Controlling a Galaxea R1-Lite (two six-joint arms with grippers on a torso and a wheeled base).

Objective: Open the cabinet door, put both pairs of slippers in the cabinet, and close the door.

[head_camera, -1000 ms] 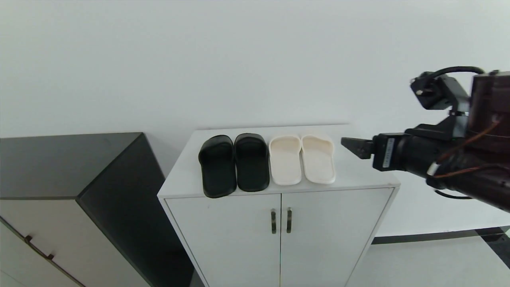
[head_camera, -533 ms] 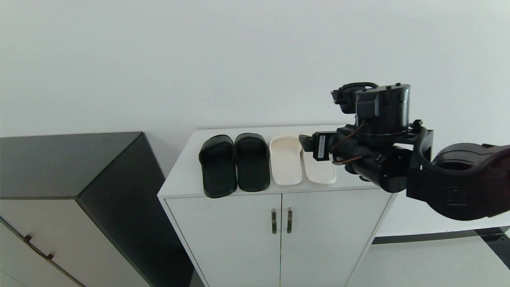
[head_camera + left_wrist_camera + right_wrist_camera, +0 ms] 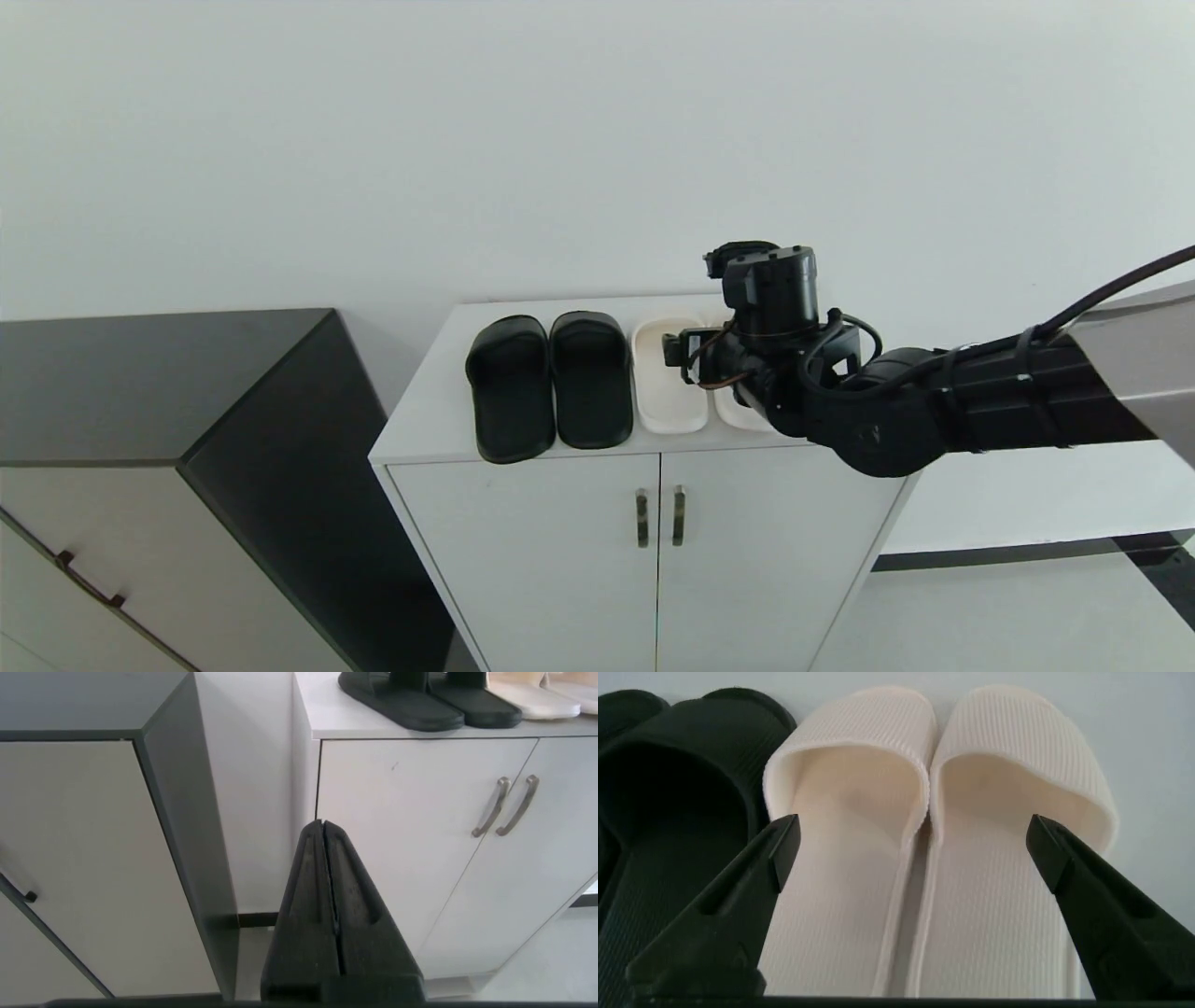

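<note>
right gripper [image 3: 913, 831], fingers spread wide, hovers over the cream slippers [image 3: 667, 378] atop the white cabinet [image 3: 429, 411], its doors [image 3: 541, 560] closed. black slippers [image 3: 551, 383] lie just beside at 9 o'clock. left gripper [image 3: 323, 831], pinched closed, hangs low near a dark cabinet [image 3: 140, 383].

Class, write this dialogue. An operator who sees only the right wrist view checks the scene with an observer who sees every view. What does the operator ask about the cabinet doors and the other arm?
Operator: My right gripper is open at the cream slippers. Are the cabinet doors open?
Observer: No, both are shut, with their handles side by side at the middle.
Operator: Where is the left gripper?
Observer: It is shut and held low, pointing at the gap between the dark cabinet and the white cabinet.
</note>
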